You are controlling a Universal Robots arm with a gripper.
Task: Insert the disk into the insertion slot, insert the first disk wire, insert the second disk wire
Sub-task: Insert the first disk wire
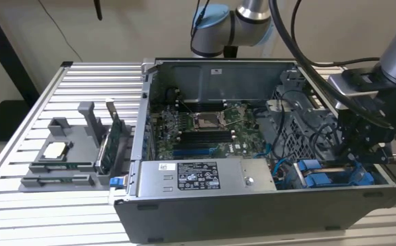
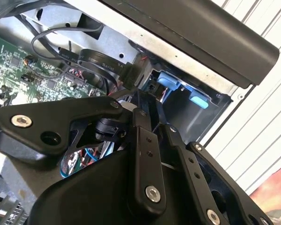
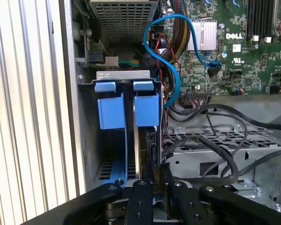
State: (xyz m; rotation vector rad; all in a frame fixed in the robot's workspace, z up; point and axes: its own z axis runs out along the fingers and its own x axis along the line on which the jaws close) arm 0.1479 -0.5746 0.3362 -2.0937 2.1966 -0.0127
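Note:
The disk sits upright in the insertion slot (image 3: pixel 113 77) at the case's corner, its blue carrier (image 3: pixel 145 108) level with a neighbouring blue carrier (image 3: pixel 107 110). The same blue carriers (image 1: pixel 320 179) appear at the exterior view's lower right. My gripper (image 3: pixel 155 171) reaches down into that bay, fingers drawn together on a dark connector (image 3: pixel 152 140) at the disk's edge. In the second wrist view the gripper (image 2: pixel 138 101) ends at the black connector (image 2: pixel 130 74) of a flat black disk wire (image 2: pixel 100 61). A blue wire (image 3: pixel 173 56) loops from the motherboard toward the bay.
The open computer case (image 1: pixel 252 205) lies on a slatted table (image 1: pixel 61 215), with the silver power-supply box (image 1: pixel 205 177) beside the bay. A grey fixture (image 1: pixel 64 154) holding parts stands at the exterior view's left. Black cables (image 3: pixel 215 140) cross the drive cage. A hand (image 2: pixel 276 187) is near the case.

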